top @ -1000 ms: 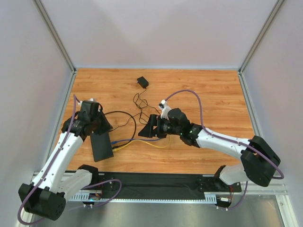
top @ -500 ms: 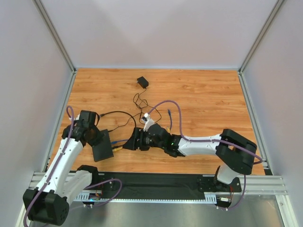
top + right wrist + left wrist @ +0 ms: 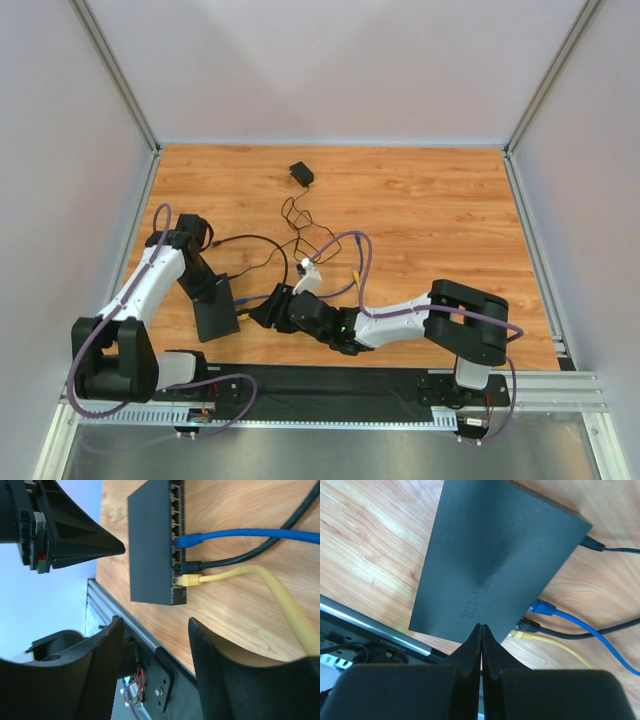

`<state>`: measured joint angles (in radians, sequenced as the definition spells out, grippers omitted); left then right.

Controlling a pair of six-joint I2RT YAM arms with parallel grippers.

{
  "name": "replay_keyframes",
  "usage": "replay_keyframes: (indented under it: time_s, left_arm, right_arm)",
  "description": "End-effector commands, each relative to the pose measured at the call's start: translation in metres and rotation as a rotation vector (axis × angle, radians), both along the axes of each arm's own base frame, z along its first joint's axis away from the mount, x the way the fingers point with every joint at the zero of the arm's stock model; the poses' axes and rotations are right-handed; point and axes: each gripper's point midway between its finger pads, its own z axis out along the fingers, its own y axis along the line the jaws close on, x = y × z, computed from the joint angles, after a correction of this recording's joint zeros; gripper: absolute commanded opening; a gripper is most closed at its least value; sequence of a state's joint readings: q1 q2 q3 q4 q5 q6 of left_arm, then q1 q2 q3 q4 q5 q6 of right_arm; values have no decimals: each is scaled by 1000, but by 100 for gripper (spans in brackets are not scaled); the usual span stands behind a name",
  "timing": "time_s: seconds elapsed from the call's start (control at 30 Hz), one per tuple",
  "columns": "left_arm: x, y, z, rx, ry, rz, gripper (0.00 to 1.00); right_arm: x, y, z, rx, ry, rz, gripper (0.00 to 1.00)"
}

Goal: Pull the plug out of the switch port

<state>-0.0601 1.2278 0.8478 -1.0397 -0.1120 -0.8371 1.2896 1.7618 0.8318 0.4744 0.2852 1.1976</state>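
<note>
Left wrist camera first: my left hand has its two fingers pressed flat together with nothing between them. The tips sit over the near end of the switch, though I cannot tell whether they touch its lid. That switch is a matte-black box lying flat on the wooden worktop, at the left side and close to the metal rail along the front edge. On its socket side I see three plugs seated next to one another: a blue plug, a black plug and a yellow plug, the yellow one nearest the rail. A separate black lead enters the switch at its far corner. My right hand is spread, its two fingers apart and gripping nothing. It faces the socket side from just beside it, with the yellow plug closest to the gap. From overhead the blue, black and yellow cables run off to the right across the worktop. A small black adapter lies well apart near the back.
</note>
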Motion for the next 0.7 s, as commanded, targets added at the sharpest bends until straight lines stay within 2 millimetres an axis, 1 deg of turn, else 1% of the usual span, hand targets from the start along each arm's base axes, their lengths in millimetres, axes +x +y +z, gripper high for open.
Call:
replay_keyframes:
  time_s: [0.0, 0.07, 0.1, 0.13, 0.17, 0.27, 0.4, 0.43, 0.47, 0.5, 0.63, 0.67]
  left_arm:
    - [-7, -3, -2, -31, 85, -59, 0]
    - [-6, -7, -9, -54, 82, -66, 0]
    - [-5, -7, -11, -53, 80, -66, 0]
    - [-6, -5, -12, -47, 78, -65, 0]
    - [-6, -5, -13, -44, 75, -67, 0]
    - [-7, -1, -12, -27, 65, -71, 0]
    - [-8, -2, -13, -37, 60, -78, 0]
    - [-8, -3, -15, -46, 62, -80, 0]
    - [-8, -4, -18, -60, 68, -86, 0]
    - [-10, -6, -22, -75, 88, -81, 0]
    - [-14, -5, -31, -90, 127, -81, 0]
    - [-14, -8, -31, -109, 131, -82, 0]
  right_arm:
    - [17, 13, 12, 51, -9, -151, 50]
    - [13, 16, 1, 29, 8, -170, 49]
    - [13, 17, -1, 28, 5, -171, 49]
    - [11, 21, 2, 45, -3, -167, 50]
    - [13, 23, -1, 39, -4, -183, 50]
    - [18, 22, -12, 3, -1, -210, 51]
    - [18, 23, -24, -7, 22, -223, 52]
    - [18, 24, -24, -7, 26, -224, 52]
    - [18, 24, -30, -19, 35, -226, 52]
    - [18, 24, -31, -19, 38, -229, 52]
    - [17, 24, -35, -23, 47, -230, 52]
    - [16, 25, -38, -28, 56, -226, 52]
